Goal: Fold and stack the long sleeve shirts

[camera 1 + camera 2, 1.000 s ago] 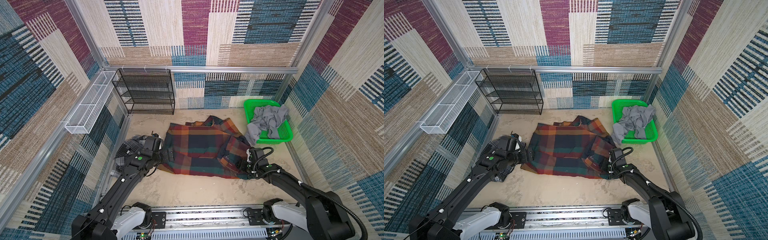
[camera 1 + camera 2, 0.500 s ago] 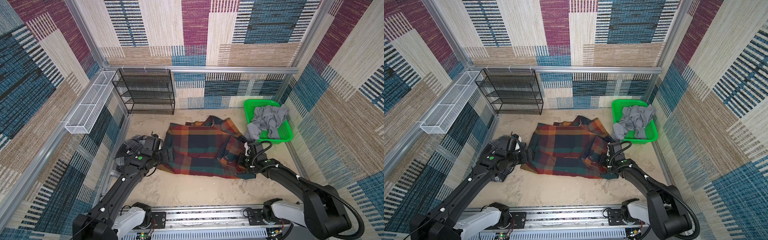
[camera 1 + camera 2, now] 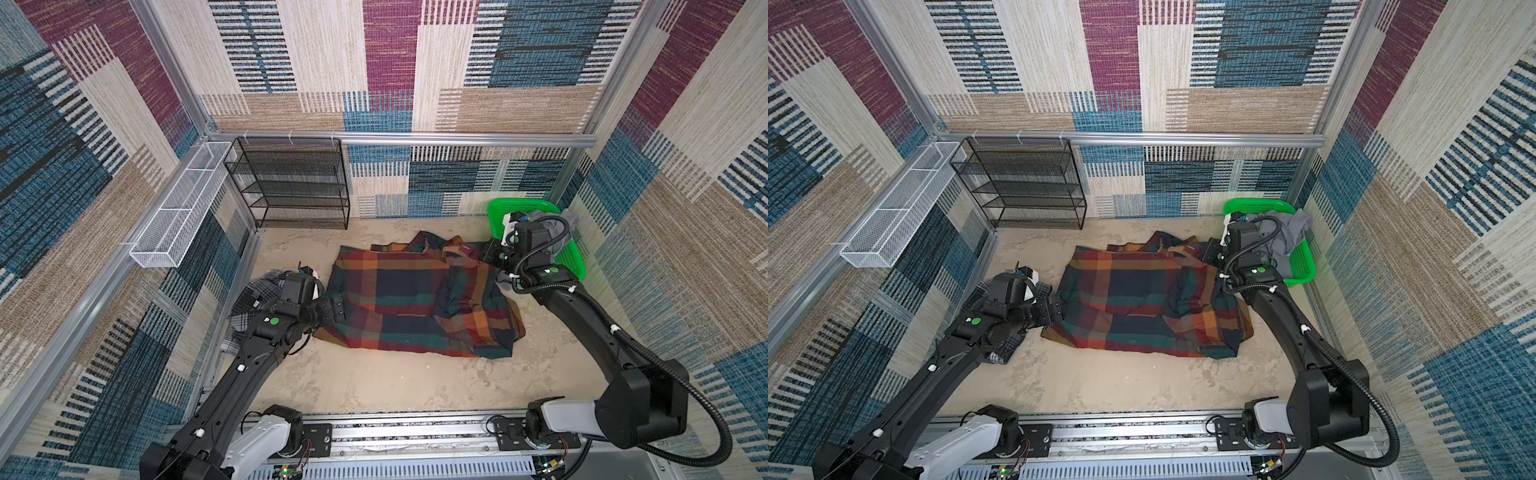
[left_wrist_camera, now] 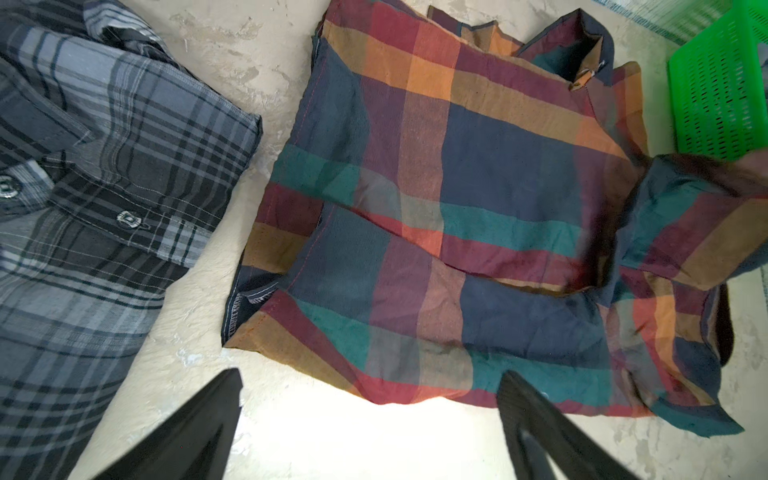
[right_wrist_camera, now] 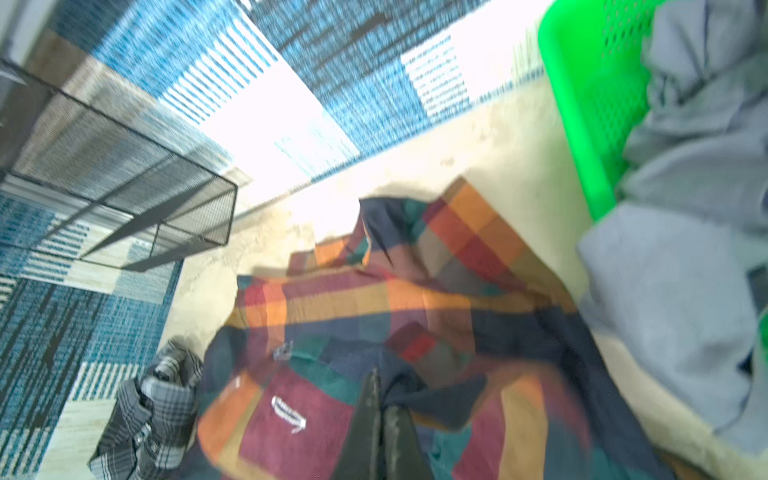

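You're mid-fold on the big shirt (image 3: pixel 415 307), spread out just beside the basket (image 3: pixel 519 203). The grey shirt (image 4: pixel 104 166) sits bunched on its far side from the basket. Your right gripper (image 5: pixel 380 386) pinches a navy fold at the basket end, and the left gripper (image 4: pixel 370 374) hangs wide open by the opposite edge. Next, I'd guess: carry that fold across. The right wrist view's blurry, so how much cloth it has is unclear.

The large plaid shirt (image 3: pixel 415 307) is spread at the middle of the worktop (image 3: pixel 374 382). The smaller plaid shirt (image 3: pixel 253 299) is bunched just left of it. A crumpled garment (image 3: pixel 1287 237) is held in a basket (image 3: pixel 523 203) at far right. A mesh rack (image 3: pixel 291 187) is set far left.
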Motion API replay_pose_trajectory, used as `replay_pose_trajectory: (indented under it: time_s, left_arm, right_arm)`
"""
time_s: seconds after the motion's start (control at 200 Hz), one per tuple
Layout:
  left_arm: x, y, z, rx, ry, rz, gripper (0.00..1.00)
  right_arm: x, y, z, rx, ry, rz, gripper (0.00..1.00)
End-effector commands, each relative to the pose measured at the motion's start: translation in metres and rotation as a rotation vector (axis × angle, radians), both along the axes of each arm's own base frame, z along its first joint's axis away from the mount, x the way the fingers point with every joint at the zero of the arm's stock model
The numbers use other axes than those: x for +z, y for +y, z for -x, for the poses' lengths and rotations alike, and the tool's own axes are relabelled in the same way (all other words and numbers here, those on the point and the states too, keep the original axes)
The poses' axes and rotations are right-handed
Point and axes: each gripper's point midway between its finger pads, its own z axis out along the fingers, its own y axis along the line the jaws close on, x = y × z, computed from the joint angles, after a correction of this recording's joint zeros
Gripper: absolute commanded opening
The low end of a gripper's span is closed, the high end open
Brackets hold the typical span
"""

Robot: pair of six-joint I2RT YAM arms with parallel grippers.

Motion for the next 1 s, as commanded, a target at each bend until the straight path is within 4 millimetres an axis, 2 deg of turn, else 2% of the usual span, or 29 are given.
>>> replay_pose_trajectory:
  time_s: [0.0, 0.17, 0.305, 0.376, 0.491, 0.641, 0.756, 0.866, 0.997]
  left_arm:
    - [0.005, 0.000, -0.003, -0.016, -0.034, -0.004, 0.99]
    - [0.006, 0.001, -0.003, -0.010, -0.038, 0.002, 0.99]
    - [0.008, 0.003, -0.003, -0.004, -0.045, -0.001, 0.99]
    - [0.008, 0.004, -0.002, -0.003, -0.048, -0.003, 0.99]
    - [0.010, 0.005, -0.001, -0.001, -0.054, -0.005, 0.99]
    - [0.015, 0.010, 0.000, 0.014, -0.070, -0.020, 0.99]
    - [0.023, 0.017, 0.004, 0.031, -0.102, -0.043, 0.99]
    - [0.033, 0.026, 0.011, 0.052, -0.138, -0.070, 0.99]
    - [0.042, 0.037, 0.021, 0.089, -0.183, -0.088, 0.99]
  right_arm:
    - [0.035, -0.005, -0.017, -0.014, -0.078, 0.022, 0.00]
    - [0.097, 0.016, -0.035, 0.076, -0.249, -0.064, 0.00]
    - [0.119, 0.036, -0.047, 0.186, -0.304, -0.089, 0.00]
    - [0.122, 0.037, -0.052, 0.191, -0.304, -0.078, 0.00]
    - [0.110, 0.032, -0.047, 0.152, -0.269, -0.095, 0.00]
    - [0.059, 0.035, -0.030, 0.089, -0.104, -0.210, 0.00]
    - [0.038, 0.058, -0.001, 0.094, -0.070, -0.293, 0.00]
    - [0.040, 0.087, 0.026, 0.105, -0.085, -0.325, 0.00]
    - [0.026, 0.113, 0.057, 0.093, -0.045, -0.422, 0.00]
